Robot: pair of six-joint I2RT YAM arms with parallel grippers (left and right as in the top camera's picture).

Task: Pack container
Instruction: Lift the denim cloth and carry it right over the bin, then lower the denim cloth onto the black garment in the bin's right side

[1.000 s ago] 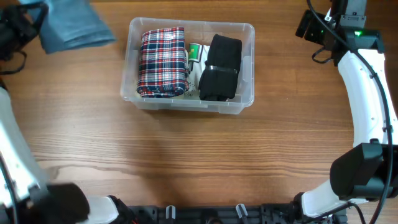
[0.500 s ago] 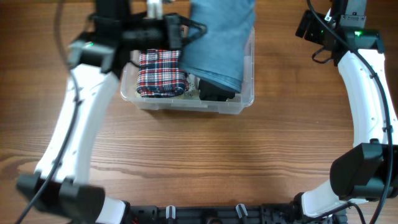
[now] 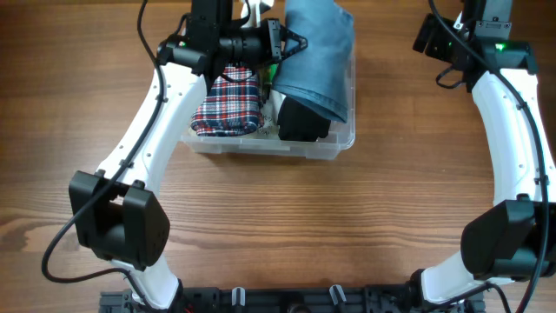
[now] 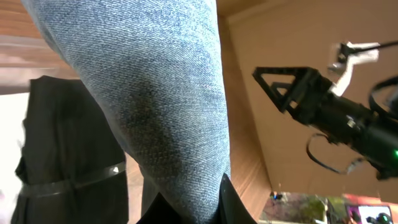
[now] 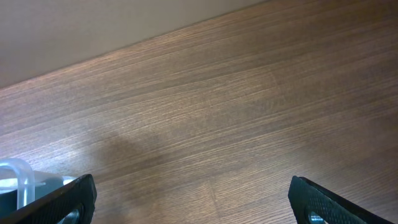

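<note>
Denim [image 3: 317, 56], pinched by left end effector [image 3: 291, 42], overhangs container [image 3: 261, 149]; right end effector [image 5: 199, 200] spread.

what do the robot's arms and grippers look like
left arm and right arm: smooth white shells, bulky black joints, loose black cables. right arm has a green light by its wrist. left gripper and right gripper are black.

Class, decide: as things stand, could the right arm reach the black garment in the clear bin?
Probably not cleanly. The denim garment, held in the left hand, hangs over most of the black garment, and the left arm crosses the bin. The right hand is open, off to the side.
</note>
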